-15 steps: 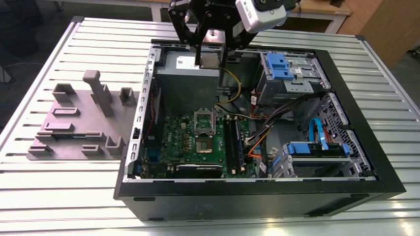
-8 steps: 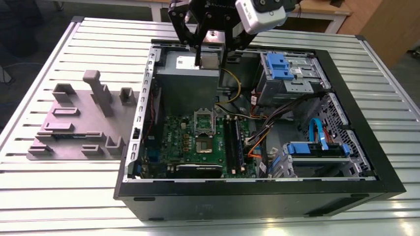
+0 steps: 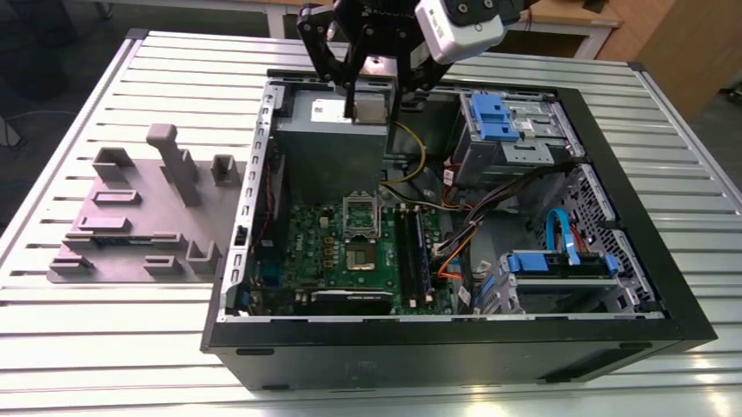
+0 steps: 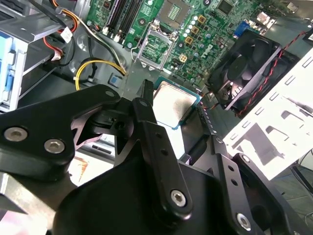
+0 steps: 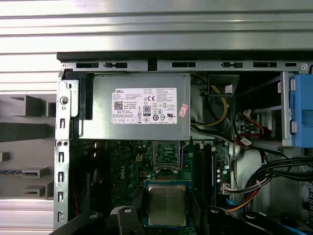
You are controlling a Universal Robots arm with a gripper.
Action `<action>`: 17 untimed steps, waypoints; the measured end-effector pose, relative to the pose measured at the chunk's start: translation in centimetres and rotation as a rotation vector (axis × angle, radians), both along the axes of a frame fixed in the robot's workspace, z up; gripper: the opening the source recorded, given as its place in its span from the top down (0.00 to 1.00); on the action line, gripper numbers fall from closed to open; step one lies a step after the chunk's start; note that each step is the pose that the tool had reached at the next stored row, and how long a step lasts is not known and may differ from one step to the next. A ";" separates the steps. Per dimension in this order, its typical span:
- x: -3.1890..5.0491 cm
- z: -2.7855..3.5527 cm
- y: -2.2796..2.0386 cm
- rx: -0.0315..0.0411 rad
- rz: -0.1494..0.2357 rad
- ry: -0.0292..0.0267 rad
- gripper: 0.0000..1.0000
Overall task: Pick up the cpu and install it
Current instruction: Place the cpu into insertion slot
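The black two-fingered claw (image 3: 368, 102) of the arm hangs over the open black computer case (image 3: 649, 287), which lies on its side on the ribbed silver metal worktop (image 3: 116, 347). The claw is closed on the cpu (image 5: 166, 204), a small flat square chip with a silver-grey metal top. In the first wrist view, one black finger (image 5: 138, 208) presses against each of two opposite edges of the chip.

Position of the cpu:
- It is held in the air, clear of the board, metal top facing up.
- In the exterior view it is seen against the grey metal power supply box with a white label (image 3: 330, 130).
- In the first wrist view it is seen over the green motherboard (image 5: 127, 166), near the hinged silver metal socket frame (image 4: 155, 49), which stands open.

Other items:
- A black round-bladed cooling fan (image 4: 244, 68) sits at the case wall beside the motherboard.
- Blue plastic drive brackets (image 3: 499, 117) occupy the bays towards the exterior view's right.
- A grey plastic fixture tray with upright posts (image 3: 139, 217) rests on the worktop, just beside the case on the exterior view's left.
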State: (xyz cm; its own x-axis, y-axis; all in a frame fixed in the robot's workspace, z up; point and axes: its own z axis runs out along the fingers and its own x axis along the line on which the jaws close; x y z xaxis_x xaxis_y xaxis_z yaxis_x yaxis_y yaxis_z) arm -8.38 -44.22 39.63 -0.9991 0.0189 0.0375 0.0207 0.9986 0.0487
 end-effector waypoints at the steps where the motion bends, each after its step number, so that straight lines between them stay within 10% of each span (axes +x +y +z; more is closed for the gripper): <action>1: 0.01 -0.03 0.00 0.0001 0.000 0.0000 0.53; 17: 0.00 -0.49 -0.13 0.0000 0.000 0.0000 0.53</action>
